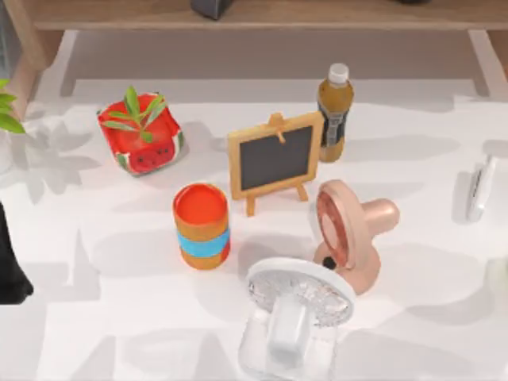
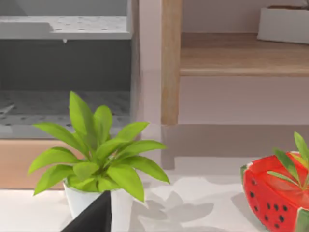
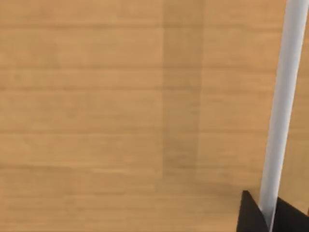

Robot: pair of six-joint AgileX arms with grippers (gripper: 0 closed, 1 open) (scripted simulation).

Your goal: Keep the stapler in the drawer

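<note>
stapler (image 1: 479,187) at table's (image 1: 95,317) right edge, long axis near-far, right tool (image 3: 268,212) closed around a white bar (image 3: 285,96)

White fan (image 1: 298,305) base is cut by the top view's bottom edge; potted plant (image 1: 8,111) clipped at left edge; left arm (image 1: 12,262) mostly cropped.

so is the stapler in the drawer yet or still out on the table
Out. The stapler lies on the white table near its right edge, no claw on it.
</note>
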